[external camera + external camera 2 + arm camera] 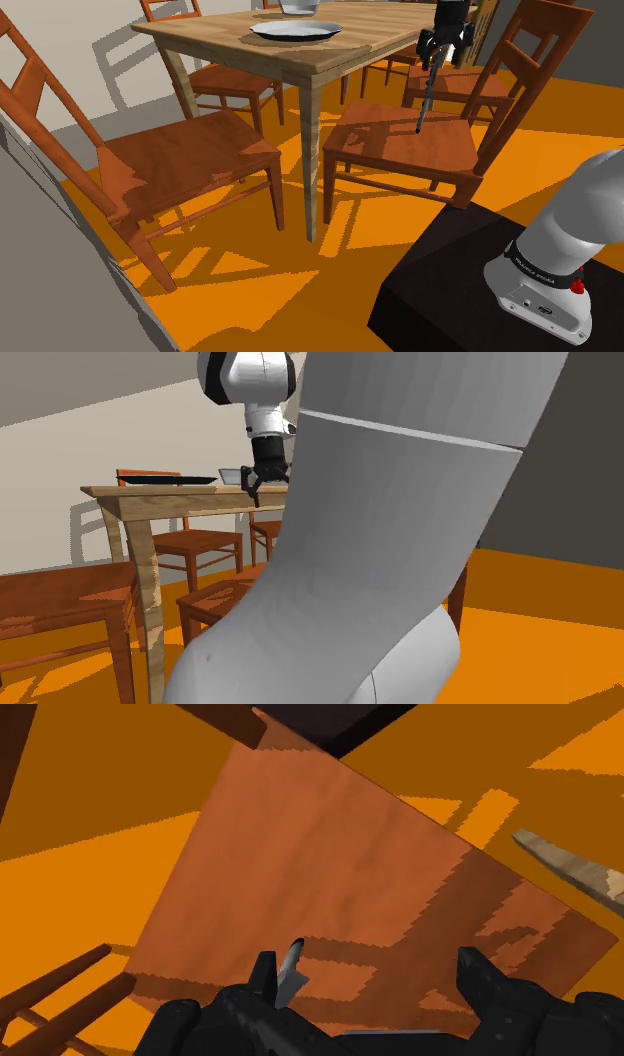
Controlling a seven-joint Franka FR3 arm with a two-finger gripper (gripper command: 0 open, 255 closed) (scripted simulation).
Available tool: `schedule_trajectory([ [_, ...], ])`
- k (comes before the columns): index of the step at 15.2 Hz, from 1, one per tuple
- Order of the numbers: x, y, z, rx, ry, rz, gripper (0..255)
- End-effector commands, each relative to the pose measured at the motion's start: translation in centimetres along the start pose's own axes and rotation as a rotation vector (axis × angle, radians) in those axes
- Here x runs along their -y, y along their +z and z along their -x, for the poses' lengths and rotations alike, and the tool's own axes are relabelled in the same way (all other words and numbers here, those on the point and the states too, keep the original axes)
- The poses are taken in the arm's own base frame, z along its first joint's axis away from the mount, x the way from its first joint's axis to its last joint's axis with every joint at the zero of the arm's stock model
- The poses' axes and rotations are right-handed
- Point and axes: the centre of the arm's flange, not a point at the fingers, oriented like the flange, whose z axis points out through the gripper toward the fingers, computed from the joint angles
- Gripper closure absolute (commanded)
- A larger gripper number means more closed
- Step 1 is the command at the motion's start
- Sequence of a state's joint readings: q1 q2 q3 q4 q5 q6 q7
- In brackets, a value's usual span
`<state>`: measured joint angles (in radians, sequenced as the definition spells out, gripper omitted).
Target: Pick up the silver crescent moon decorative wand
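Black two-finger gripper clasps the thin silver-grey wand by its upper end, above the reddish-brown wooden chair seat. Judged step: lifting. Next, raise it steadily.

The gripper hangs in open air over a wooden chair seat, just off the wooden surface's corner. The silver wand clasped in it points down, its tip above the seat. On the shoulder view's left the surface's edge and leg stand close. On its right the chair back rises. A second chair stands behind. Above the gripper the room is free.
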<state>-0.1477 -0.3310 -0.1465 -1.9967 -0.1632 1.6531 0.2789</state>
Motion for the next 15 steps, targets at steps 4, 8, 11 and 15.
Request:
schedule_trajectory([
  [4,-3.5,-0.4,-5.2,-0.003,0.147,0.010,0],
  [8,-6.9,-0.7,-9.1,-0.005,0.263,0.017,0],
  [11,-8.3,-0.3,-10.5,-0.005,0.307,0.020,0],
  [15,-8.0,1.8,-10.5,-0.005,0.307,0.020,0],
])
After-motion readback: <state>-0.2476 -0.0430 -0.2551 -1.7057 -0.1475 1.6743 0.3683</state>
